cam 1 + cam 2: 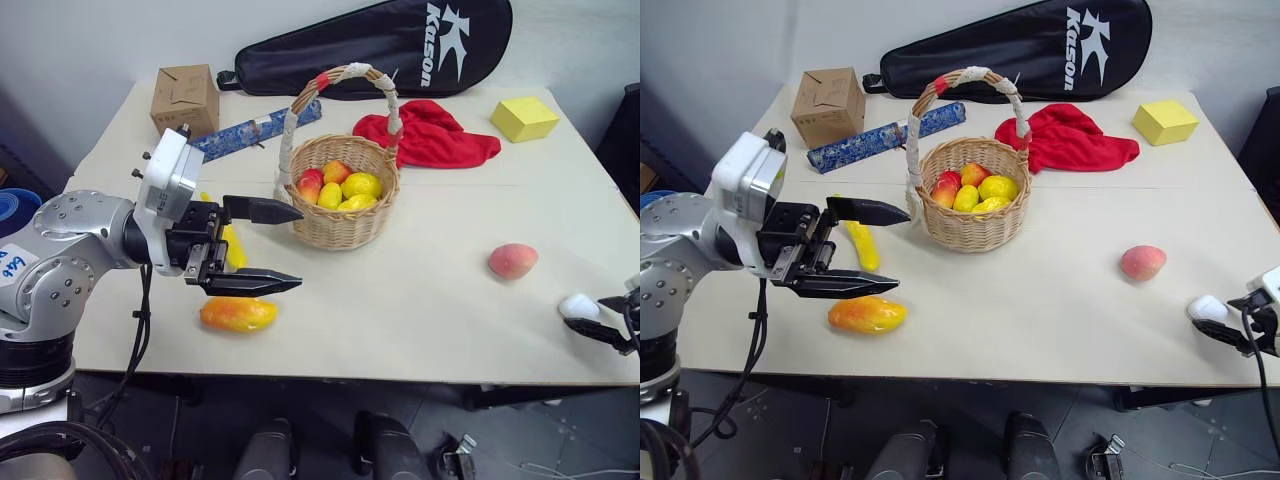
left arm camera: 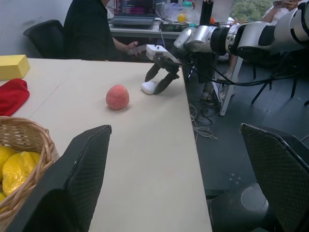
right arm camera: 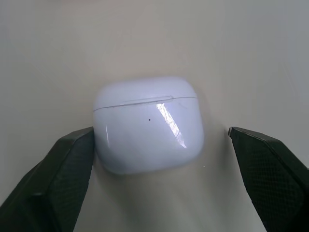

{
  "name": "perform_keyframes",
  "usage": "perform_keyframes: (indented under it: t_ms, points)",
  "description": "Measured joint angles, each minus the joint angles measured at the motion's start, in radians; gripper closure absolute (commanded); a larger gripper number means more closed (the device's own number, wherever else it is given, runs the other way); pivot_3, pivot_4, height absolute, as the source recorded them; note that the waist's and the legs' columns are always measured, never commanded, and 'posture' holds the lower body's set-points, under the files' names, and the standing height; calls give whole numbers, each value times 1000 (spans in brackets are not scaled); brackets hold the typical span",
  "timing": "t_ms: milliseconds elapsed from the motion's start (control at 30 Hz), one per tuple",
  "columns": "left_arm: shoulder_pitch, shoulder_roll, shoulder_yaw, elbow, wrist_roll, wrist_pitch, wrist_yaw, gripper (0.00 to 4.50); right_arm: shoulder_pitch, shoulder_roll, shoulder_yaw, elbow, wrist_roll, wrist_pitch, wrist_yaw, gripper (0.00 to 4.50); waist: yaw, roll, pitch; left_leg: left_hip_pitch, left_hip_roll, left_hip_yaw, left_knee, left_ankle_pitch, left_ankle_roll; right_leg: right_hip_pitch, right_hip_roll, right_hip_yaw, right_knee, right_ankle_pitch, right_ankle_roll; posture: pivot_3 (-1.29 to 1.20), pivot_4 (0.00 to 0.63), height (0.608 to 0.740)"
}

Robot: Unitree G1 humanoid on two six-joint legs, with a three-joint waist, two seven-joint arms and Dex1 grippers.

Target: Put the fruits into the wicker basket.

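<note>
Oddly, the open right gripper (image 3: 159, 179) straddles the small white rounded case (image 3: 147, 128); the round pinkish-red peach (image 1: 1143, 262) lies left, farther in.

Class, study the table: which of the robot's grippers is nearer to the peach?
The right gripper. It sits at the table's right edge around the white case, just right of the peach. The left gripper hovers left of the wicker basket, much farther away.

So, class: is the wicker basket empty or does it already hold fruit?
Holding fruit: the wicker basket stands upright with several yellow and red fruits piled inside.
</note>
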Motion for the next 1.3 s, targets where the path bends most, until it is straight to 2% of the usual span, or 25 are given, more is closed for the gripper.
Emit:
perform_keyframes:
  t_ms: [67,100,267,467,600,767,867,967,1100,1167,1300]
  points:
    - [-6,0,-6,3,6,-1,-2,0,-8,2,0,15,5,3,3,1586,0,0,0,0,1,0,0,0,-1,0,1,3,0,0,0,0,150,740]
    - [-8,0,-6,5,9,-2,-3,0,-8,2,-1,16,9,7,3,1741,0,0,0,0,1,0,0,-1,-1,0,1,4,0,0,-1,0,150,740]
    - [-9,0,-6,25,22,-10,-4,0,15,-3,-51,44,40,47,-22,1747,1,0,0,0,1,1,0,-2,0,-2,1,10,0,0,-1,0,150,740]
    - [-9,0,-6,28,26,-19,0,0,59,-53,-108,118,35,60,-146,1747,3,0,0,-1,1,3,0,-4,2,-2,1,12,-1,0,-1,0,150,740]
    - [-9,-6,-6,30,32,-29,0,0,77,-52,-121,127,42,86,-159,1747,-3,0,0,0,1,5,0,-4,2,-2,1,13,-1,0,-1,0,150,740]
    - [-9,-8,-6,34,49,-43,-4,0,72,-52,-121,110,48,121,-168,58,-16,0,0,0,1,6,0,-4,2,-2,2,14,-1,1,0,0,150,740]
    - [3,-8,-6,37,63,-49,-5,0,68,-52,-121,69,61,140,-156,58,-21,0,0,1,2,7,0,-4,2,-2,2,16,-1,1,0,0,150,740]
    - [28,-4,-1,43,68,-55,-4,0,71,-52,-152,-50,120,178,-94,58,-22,0,0,1,2,9,0,-4,2,-4,3,18,0,1,1,0,150,740]
    - [103,51,61,46,76,-57,-12,0,151,-60,-208,-485,294,336,68,58,-20,0,0,0,5,10,0,-5,0,-9,4,19,4,1,0,0,150,740]
    - [175,110,103,47,90,-63,-39,0,172,-65,-207,-722,396,435,130,58,-19,0,0,-3,6,10,0,-6,-2,-13,3,19,7,0,-1,0,150,740]
    - [359,237,191,63,167,-129,-136,0,101,-78,-164,-1014,565,565,198,58,-17,0,0,-4,8,11,0,-12,2,-16,1,19,6,-1,-4,0,150,740]
